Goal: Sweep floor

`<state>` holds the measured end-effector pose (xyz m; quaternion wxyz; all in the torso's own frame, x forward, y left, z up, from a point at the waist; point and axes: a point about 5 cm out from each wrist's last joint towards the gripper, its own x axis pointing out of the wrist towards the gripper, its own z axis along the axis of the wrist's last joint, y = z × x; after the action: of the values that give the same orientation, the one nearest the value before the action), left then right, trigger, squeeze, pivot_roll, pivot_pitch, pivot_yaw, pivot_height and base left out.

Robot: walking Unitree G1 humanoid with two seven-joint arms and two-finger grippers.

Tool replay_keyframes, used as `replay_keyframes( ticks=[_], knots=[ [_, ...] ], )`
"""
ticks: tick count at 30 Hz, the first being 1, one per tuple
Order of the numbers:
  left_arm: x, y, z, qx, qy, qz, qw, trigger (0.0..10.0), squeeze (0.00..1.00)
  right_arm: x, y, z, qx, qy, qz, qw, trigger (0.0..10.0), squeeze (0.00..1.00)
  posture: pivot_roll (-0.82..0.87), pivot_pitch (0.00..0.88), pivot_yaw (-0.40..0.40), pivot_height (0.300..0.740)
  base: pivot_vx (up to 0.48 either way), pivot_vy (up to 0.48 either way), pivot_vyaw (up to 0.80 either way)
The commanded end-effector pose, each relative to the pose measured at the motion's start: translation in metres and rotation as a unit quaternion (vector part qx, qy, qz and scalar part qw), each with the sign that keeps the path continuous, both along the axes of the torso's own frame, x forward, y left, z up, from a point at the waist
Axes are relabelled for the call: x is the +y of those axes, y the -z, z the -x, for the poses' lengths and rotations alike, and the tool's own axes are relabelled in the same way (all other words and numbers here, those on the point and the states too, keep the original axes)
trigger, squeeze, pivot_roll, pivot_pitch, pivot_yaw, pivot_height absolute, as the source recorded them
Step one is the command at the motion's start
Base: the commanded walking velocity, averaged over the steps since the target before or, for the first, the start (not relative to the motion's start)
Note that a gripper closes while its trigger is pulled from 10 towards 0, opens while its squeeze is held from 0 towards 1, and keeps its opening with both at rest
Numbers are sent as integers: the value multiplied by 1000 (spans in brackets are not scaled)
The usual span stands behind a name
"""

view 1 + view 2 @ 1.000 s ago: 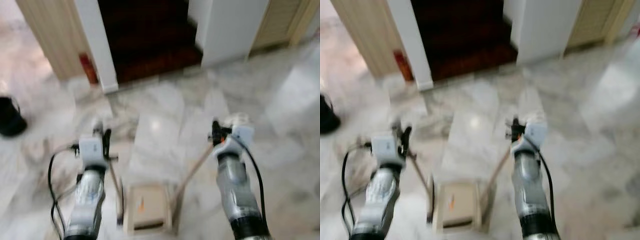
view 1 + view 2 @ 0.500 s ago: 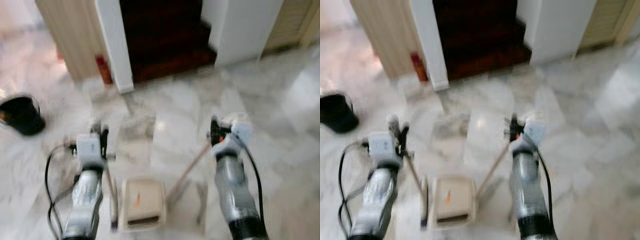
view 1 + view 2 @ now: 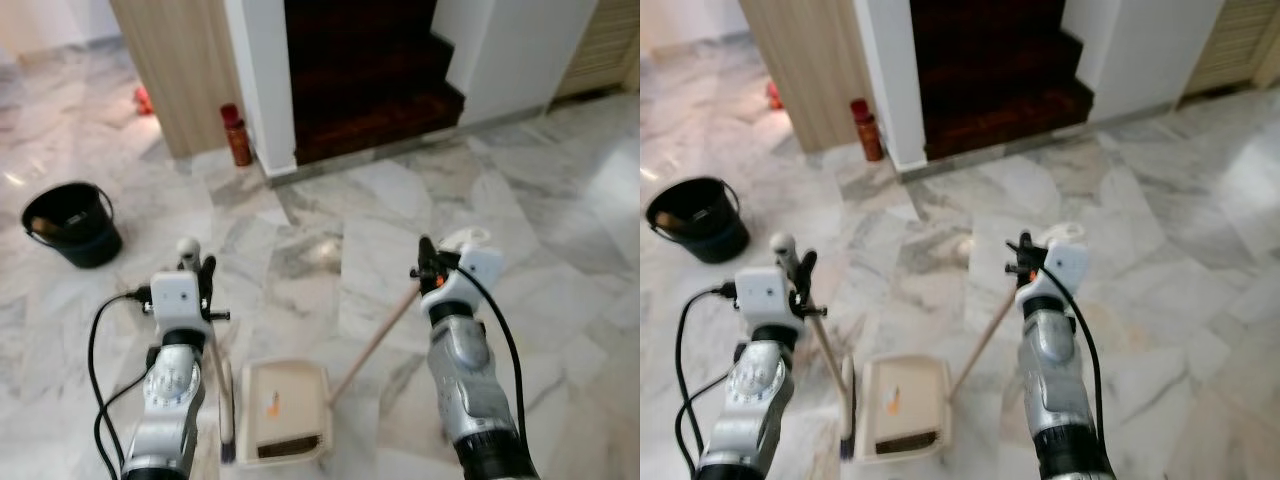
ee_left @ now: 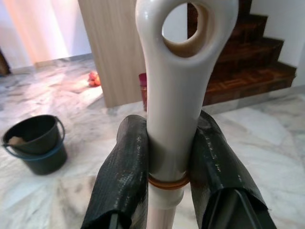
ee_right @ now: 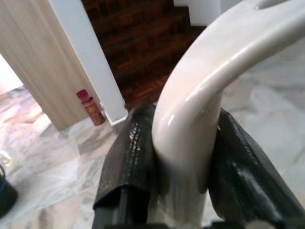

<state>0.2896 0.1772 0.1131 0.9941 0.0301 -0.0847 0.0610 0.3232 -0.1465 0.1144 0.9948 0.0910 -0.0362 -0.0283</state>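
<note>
Left wrist view shows the left gripper (image 4: 169,162) with its two black fingers pinching the cream plastic broom handle (image 4: 174,95) just below its hanging loop, above an orange ring. Its dark bristle head (image 3: 228,445) rests on the grey-veined white marble floor (image 3: 560,200), just beside the beige plastic dustpan (image 3: 286,412). The right gripper (image 5: 183,157) is clamped on the curved cream grip of the dustpan's long wooden pole (image 3: 375,340), which slants down to the pan between the two arms.

Both tools are held only at their top ends — a long lever on a narrow pinch — so I judge a hard sweep could twist either handle in the fingers and let it slip. The pan and broom head lie very close together; dragging one carelessly could knock the other askew and scatter what has been gathered. A black plastic bucket (image 3: 70,222) stands well to the left, and a red canister (image 3: 237,135) sits by the white doorpost near the dark wooden stairs (image 3: 370,90) — a wide swing or a forward step could topple either.
</note>
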Motion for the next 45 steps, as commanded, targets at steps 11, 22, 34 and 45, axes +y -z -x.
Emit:
replay_keyframes(
  ticks=[11, 22, 34, 45],
  knots=[
    [3, -7, -1, -16, 0, -2, 1000, 10000, 0, 6, -11, -3, -27, -10, -2, 1000, 10000, 0, 89, 61, 46, 740, 0, 436, 0],
    [4, -7, 0, -16, 1, -3, 1000, 10000, 0, 8, -11, -3, -28, -13, 0, 1000, 10000, 0, 94, 66, 46, 740, 0, 433, 0],
    [5, -8, 1, -15, -3, -1, 1000, 10000, 0, 11, -13, -3, -34, -24, 11, 999, 10000, 0, 97, 80, 42, 740, 0, 433, 350],
    [5, -9, 0, -21, -4, -6, 1000, 10000, 0, 10, -12, -3, -31, -24, 10, 999, 10000, 0, 97, 84, 41, 740, 0, 271, 39]
  ],
)
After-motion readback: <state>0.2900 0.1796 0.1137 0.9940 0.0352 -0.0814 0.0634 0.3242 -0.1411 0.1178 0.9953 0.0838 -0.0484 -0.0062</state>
